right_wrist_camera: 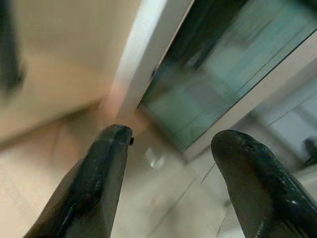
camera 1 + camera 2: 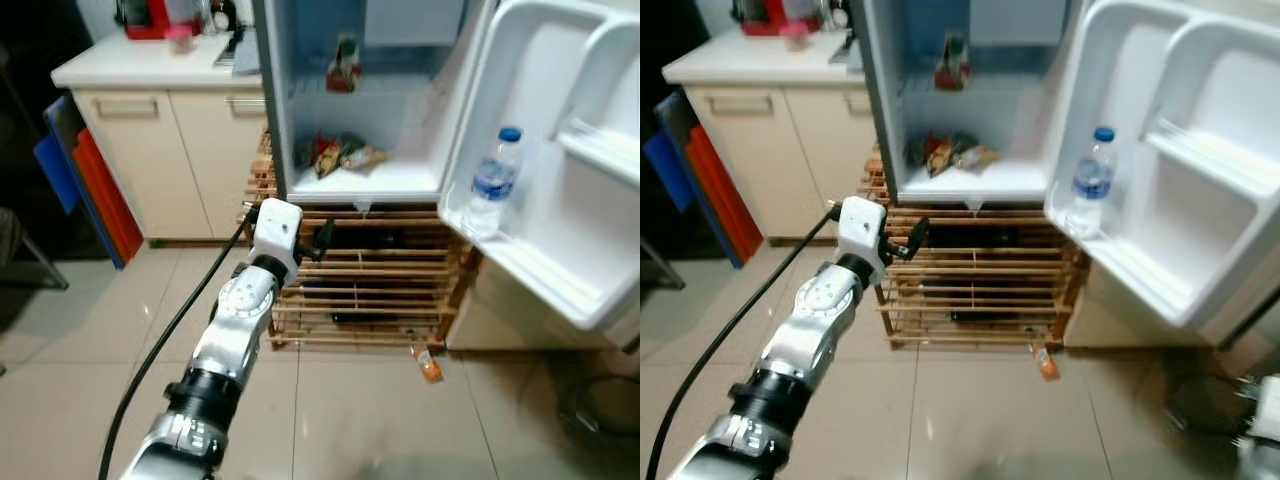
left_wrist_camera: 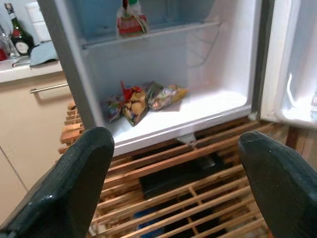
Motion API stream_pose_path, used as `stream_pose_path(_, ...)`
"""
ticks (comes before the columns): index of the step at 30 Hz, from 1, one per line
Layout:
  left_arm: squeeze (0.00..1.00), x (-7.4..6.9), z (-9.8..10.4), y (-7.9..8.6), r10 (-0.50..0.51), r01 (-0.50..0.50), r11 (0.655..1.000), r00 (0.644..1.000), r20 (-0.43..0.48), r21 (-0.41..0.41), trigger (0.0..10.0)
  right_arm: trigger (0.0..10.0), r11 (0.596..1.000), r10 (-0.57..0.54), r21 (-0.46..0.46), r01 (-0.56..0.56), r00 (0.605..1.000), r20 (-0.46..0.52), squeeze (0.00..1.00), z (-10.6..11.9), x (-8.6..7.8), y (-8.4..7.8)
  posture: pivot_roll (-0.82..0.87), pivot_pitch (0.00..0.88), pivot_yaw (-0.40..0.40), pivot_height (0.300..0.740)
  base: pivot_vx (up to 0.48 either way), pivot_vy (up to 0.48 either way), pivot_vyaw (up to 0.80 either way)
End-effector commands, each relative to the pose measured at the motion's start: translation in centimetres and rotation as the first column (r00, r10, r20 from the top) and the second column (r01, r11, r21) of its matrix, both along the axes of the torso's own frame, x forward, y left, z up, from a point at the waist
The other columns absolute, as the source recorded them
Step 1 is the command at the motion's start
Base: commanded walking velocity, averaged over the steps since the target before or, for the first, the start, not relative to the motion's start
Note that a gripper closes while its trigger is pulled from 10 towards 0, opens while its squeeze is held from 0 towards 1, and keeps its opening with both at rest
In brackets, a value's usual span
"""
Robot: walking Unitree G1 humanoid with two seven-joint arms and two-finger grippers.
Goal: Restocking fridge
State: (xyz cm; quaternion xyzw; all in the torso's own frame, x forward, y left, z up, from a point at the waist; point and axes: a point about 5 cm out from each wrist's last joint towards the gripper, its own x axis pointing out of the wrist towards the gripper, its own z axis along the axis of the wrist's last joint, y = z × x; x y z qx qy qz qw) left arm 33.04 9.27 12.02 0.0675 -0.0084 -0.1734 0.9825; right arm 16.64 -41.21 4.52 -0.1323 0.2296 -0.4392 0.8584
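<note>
Beige floor tiles lie below the empty, spread left hand, near the fridge's snack packets.

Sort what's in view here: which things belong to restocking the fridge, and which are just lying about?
Job:
fridge, open
water bottle in the door shelf
snack packets on the fridge floor
small packet on the tiles by the wooden rack
left gripper, open, empty

Lying about:
wooden rack
cabinet
wine bottle
</note>
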Motion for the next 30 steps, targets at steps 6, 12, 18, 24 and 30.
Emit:
stream_pose_path(6,0.00,0.5,0.1,-0.7,-0.009,0.008,0.999,1.000,0.007,0.036,10.0,10.0,0.943,0.287,-0.239,-0.233,0.930,0.228,0.00,6.8,8.0,3.1,-0.18,0.000,-0.016,0.740,0.000,0.000,0.00)
stream_pose_path(12,0.00,0.8,-1.5,-0.7,0.028,-0.022,0.998,0.995,-0.098,0.064,10.0,10.0,0.909,0.408,-0.205,-0.362,0.871,0.272,0.00,6.7,11.0,6.4,-0.19,0.000,-0.014,0.740,0.000,0.000,0.00)
stream_pose_path(18,0.00,0.8,-2.5,-0.8,0.014,0.002,0.995,0.987,-0.163,0.099,10.0,10.0,0.702,0.643,-0.052,-0.710,0.602,0.474,0.00,8.4,14.2,13.8,-0.19,0.000,-0.019,0.740,0.000,0.000,0.00)
stream_pose_path(24,0.00,-2.5,-8.4,-1.3,-0.178,0.335,0.907,0.853,-0.491,0.255,10.0,10.0,0.252,0.778,0.162,-0.954,0.299,0.552,0.00,8.8,11.0,20.5,-0.20,0.000,-0.017,0.740,0.000,0.000,0.00)
stream_pose_path(30,0.00,-8.0,-14.7,3.4,-0.194,0.702,0.435,0.684,-0.703,0.564,10.0,10.0,-0.012,0.844,0.398,-0.917,0.204,0.497,0.00,6.8,6.2,20.7,-0.22,0.000,-0.008,0.740,0.000,0.000,0.00)
